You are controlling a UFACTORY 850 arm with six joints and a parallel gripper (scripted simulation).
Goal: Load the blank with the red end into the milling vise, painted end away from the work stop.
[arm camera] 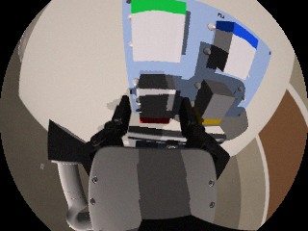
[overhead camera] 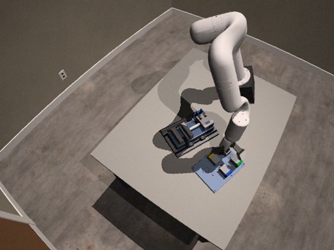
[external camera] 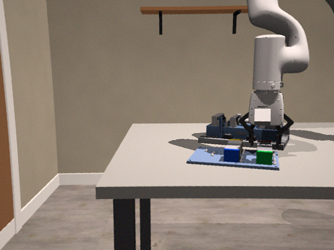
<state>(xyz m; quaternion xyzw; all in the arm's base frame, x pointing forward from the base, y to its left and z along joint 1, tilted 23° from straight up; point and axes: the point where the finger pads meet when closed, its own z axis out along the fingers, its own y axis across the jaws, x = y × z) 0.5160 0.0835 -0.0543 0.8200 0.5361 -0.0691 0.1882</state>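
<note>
The red-ended blank lies flat on the blue infeed plate, at the plate's edge nearest the vise. Its red end faces the wrist camera. My gripper is open and low over it, one finger on each long side, with small gaps showing. From the side my gripper reaches down to the plate and only a red sliver shows between the fingers. In the overhead view my gripper hides this blank. The vise stands empty between its jaws.
Three other blanks lie on the plate: green-ended, blue-ended and yellow-ended, the last close beside my right finger. Small white pegs stand on the plate. The arm's base block is at the table's far side.
</note>
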